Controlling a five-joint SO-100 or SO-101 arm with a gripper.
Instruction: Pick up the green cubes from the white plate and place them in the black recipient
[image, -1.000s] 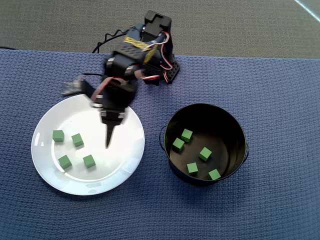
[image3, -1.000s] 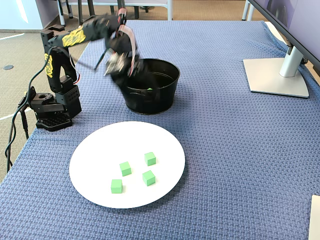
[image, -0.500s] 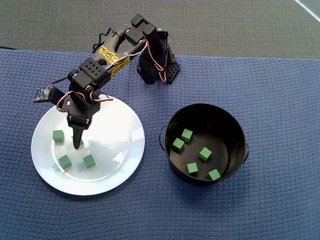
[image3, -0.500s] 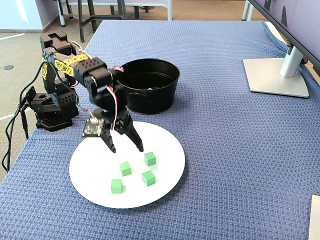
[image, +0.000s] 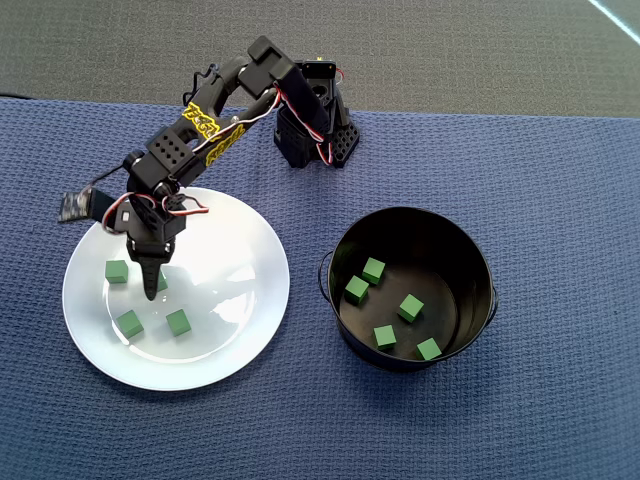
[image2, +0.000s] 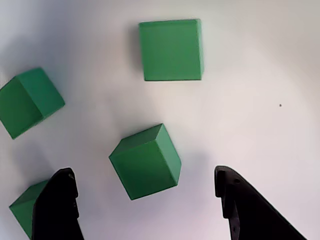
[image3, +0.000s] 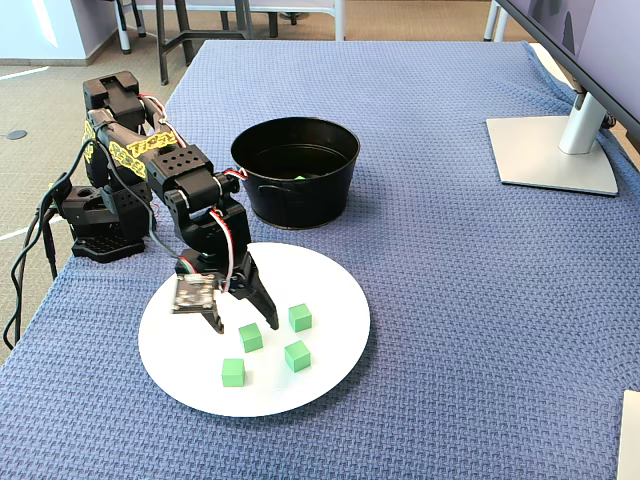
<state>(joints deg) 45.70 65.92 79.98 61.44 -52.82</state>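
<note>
In the overhead view, five green cubes (image: 373, 270) already lie inside the black pot (image: 470, 255), while three are plainly seen on the white plate (image: 240, 250) and a fourth peeks out beside the gripper (image: 152, 283), mostly covered by it; so I judge the job a little over half done, with four cubes left to move. In the wrist view, the two dark fingers (image2: 57, 207) stand apart with nothing between them, poised around the nearest cube (image2: 146, 161); four cubes show here, the lower-left one partly behind a finger, and the pot is out of frame. In the fixed view, the open gripper (image3: 243, 318) hovers low over the plate (image3: 330, 290) just above one of four cubes (image3: 250, 337); the pot's (image3: 295, 185) wall hides almost everything inside it.
</note>
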